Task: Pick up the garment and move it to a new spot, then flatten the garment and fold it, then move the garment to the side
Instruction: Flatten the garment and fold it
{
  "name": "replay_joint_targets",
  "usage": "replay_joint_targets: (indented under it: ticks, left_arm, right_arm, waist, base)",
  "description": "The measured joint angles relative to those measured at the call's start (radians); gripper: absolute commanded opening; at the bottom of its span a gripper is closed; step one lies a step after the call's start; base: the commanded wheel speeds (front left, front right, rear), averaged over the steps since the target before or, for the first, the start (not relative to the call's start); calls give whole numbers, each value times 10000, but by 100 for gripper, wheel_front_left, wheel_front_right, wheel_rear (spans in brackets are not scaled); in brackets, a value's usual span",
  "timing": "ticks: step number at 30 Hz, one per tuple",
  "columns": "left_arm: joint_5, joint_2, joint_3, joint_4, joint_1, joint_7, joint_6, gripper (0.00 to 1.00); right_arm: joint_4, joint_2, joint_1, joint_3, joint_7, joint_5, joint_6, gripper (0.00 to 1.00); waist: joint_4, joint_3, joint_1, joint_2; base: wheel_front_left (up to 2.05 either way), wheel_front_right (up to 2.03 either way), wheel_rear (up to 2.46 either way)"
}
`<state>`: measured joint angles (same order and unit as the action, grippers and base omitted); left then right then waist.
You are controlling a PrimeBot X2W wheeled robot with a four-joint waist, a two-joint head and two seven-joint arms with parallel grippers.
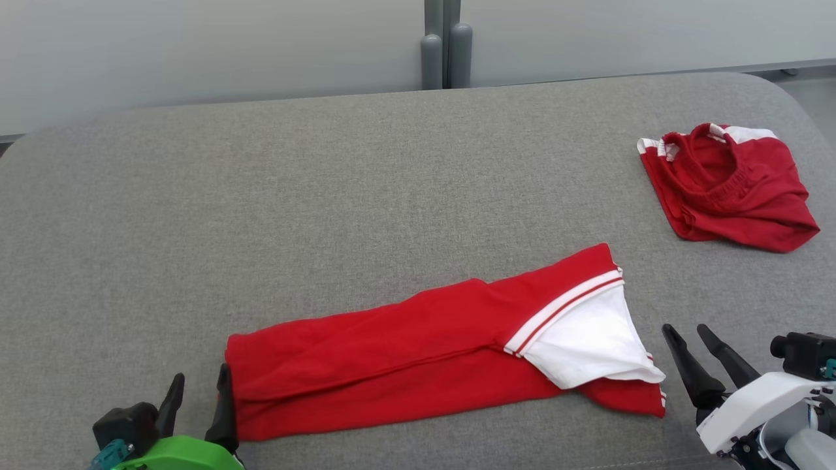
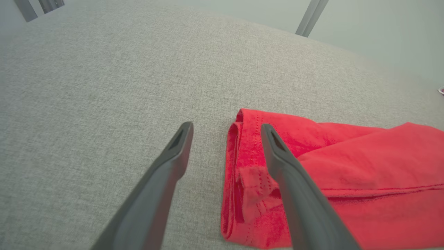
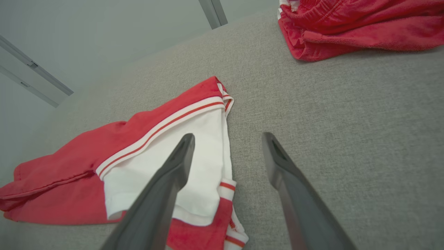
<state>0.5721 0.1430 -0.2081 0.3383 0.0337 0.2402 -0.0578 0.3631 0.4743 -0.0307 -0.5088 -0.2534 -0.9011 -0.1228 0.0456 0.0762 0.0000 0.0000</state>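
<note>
Grey woven tabletop [image 1: 326, 163] carries the long red-and-white cloth garment [image 1: 405, 352] near you, left gripper [image 1: 201, 375] and right gripper [image 1: 684, 328] spread empty at its ends; folding seems underway, so next grasp one end and fold across.

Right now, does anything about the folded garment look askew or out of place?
Yes: the white flap at the right end of the folded garment lies loose and skewed over the red layers, edges misaligned.
</note>
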Motion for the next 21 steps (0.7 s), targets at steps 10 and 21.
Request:
replay_joint_targets:
  ticks: [10, 21]
  left_arm:
    - [-579, -36, -479, -744, -34, 77, -42, 100]
    - [-848, -61, -543, -1300, -33, 82, -59, 100]
  right_arm:
    - [838, -339, -68, -100, 616, -485, 205, 100]
    - [1933, -453, -910, 155, 2100, -1402, 633, 100]
  waist:
    - [518, -309, 0, 0]
    - [1394, -324, 0, 0]
  base:
    - [0, 0, 0]
    - [0, 0, 0]
